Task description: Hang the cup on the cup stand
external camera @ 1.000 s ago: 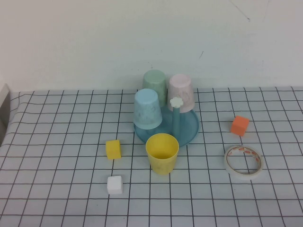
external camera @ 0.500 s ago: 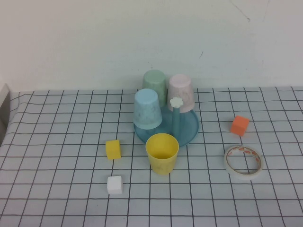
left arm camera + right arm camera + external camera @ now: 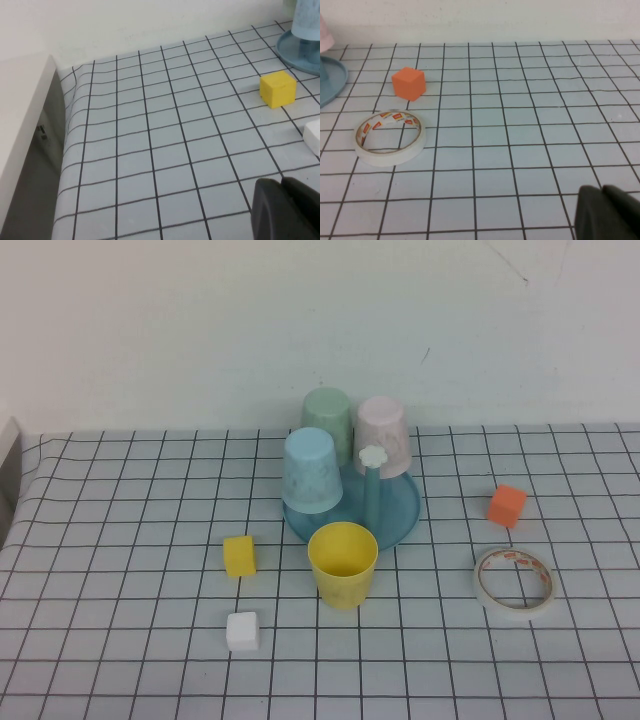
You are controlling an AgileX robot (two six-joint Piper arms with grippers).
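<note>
cup (image 3: 343,564) stands upright just before the cup stand (image 3: 400,515); a careless grab could tip it. left gripper (image 3: 286,210) and right gripper (image 3: 607,214) sit parked low, fingers apparently closed, empty

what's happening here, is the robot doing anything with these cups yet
Nothing is being handled yet. The yellow cup stands upright on the table just in front of the teal cup stand, which already carries three upturned cups. The left gripper and right gripper show only in their wrist views, low over the table, away from the cup.
</note>
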